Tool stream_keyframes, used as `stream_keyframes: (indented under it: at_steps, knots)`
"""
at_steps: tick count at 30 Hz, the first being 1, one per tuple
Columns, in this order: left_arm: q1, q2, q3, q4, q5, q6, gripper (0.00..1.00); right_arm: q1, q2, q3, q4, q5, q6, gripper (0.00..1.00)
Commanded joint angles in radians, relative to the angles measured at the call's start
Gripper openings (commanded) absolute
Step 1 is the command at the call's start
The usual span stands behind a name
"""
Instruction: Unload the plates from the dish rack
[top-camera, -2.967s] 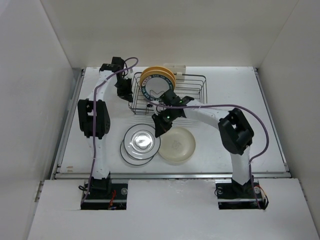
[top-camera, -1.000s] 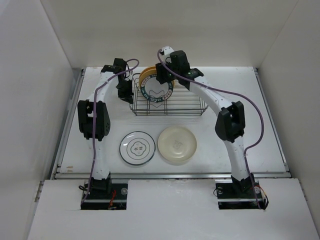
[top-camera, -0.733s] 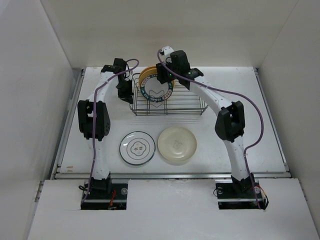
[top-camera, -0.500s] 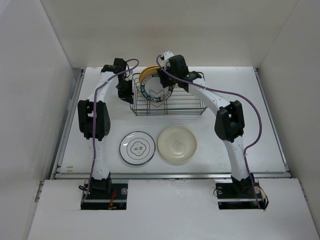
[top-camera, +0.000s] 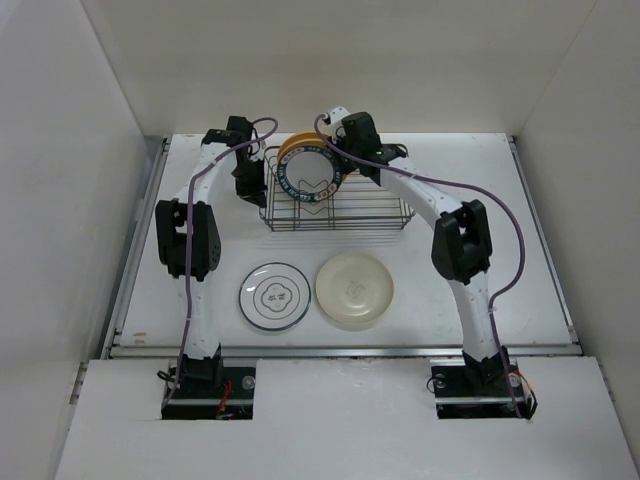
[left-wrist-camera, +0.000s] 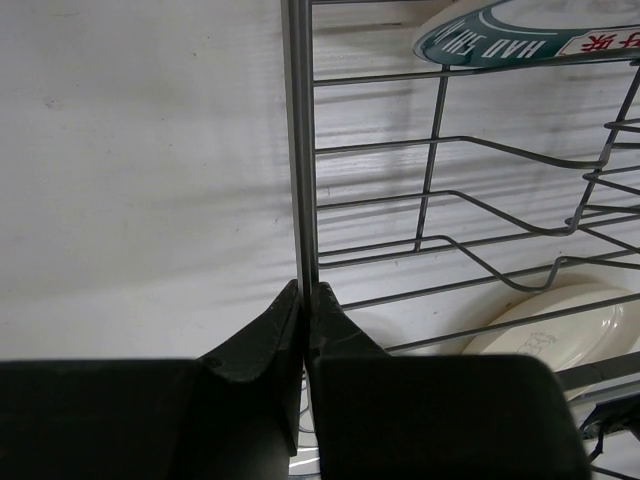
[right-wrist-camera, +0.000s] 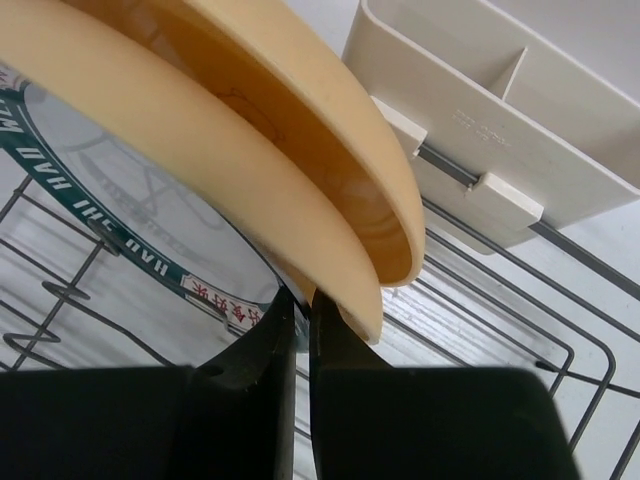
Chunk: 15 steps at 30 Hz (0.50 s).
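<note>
Clamping the left gripper (left-wrist-camera: 303, 295) on a level side rim wire of the dish rack (left-wrist-camera: 300, 150) by the counter's (top-camera: 540, 250) far edge, likely steadying it, while pinching the right gripper (right-wrist-camera: 301, 300) onto the teal-rimmed plate (right-wrist-camera: 120, 190) standing inside, just beside the yellow-orange plate (right-wrist-camera: 250, 120), for lifting out.

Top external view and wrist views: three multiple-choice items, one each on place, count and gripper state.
1. The yellow-orange plate is: A. flat on the table B. behind the teal-rimmed plate C. in front of it
2. Plates lying flat on the table: A. one B. three C. two
3. The left gripper is: A. shut on a dish rack wire B. open C. shut on a plate
1B: the top view shows its rim beyond the teal-rimmed one. 2C: the ringed plate and cream plate. 3A: its fingers pinch a level side rim wire.
</note>
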Motion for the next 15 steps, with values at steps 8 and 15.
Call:
stream_keyframes:
  at_steps: [8, 15]
  knots:
    - [0.004, 0.022, 0.025, -0.097, 0.010, 0.001, 0.00, 0.040, -0.228, -0.131, 0.187, 0.067, -0.001, 0.00]
    - [0.004, 0.031, 0.043, -0.106, 0.010, 0.001, 0.00, 0.083, -0.386, -0.263, 0.244, 0.185, -0.063, 0.00]
